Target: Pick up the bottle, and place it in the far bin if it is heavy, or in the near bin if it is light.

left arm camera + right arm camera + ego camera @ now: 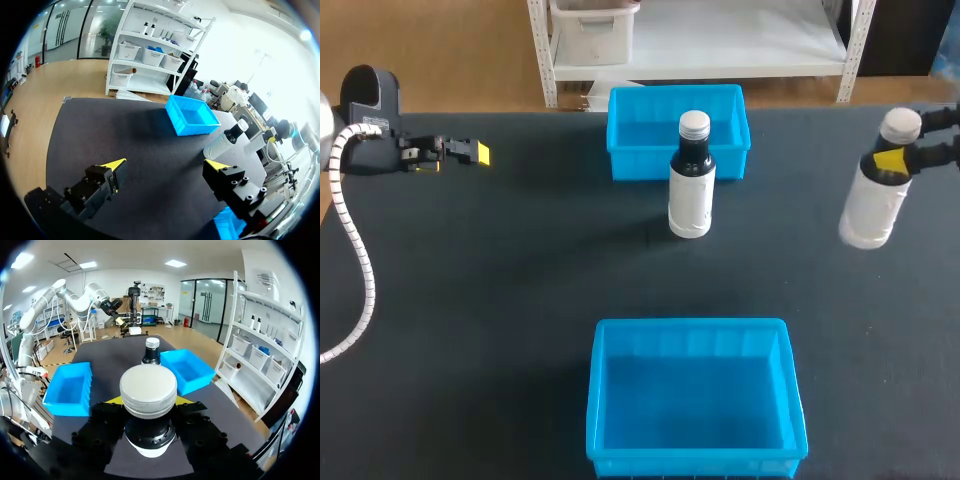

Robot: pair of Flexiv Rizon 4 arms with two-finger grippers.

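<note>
The flat black table (500, 300) fills most of the view. On it, close to me, sits the near blue plastic bin (690, 326). It is a box with an open top. The far blue plastic bin (630, 150) is the same sort of box and sits at the back edge.

The white plastic bottle (872, 205) with a pale round cap is out at the right side of the table. It looks lifted off the top. Its long side runs up and down, and it leans a little. The right gripper (892, 160) has it: the two yellow-tipped fingers squeeze the neck just under the cap, one on each side. That arm comes in from the right, with its fingers pointing across the table.

Both bins lie to the left of the held bottle. The far bin is to the left and further away from me, and the near bin is to the left and closer to me.

A dark bottle with a white label (691, 190) stands upright just in front of the far bin.

The left gripper (475, 153) is over at the far left. Its fingers are spread wide with nothing between them, and it is well apart from both bottles.
</note>
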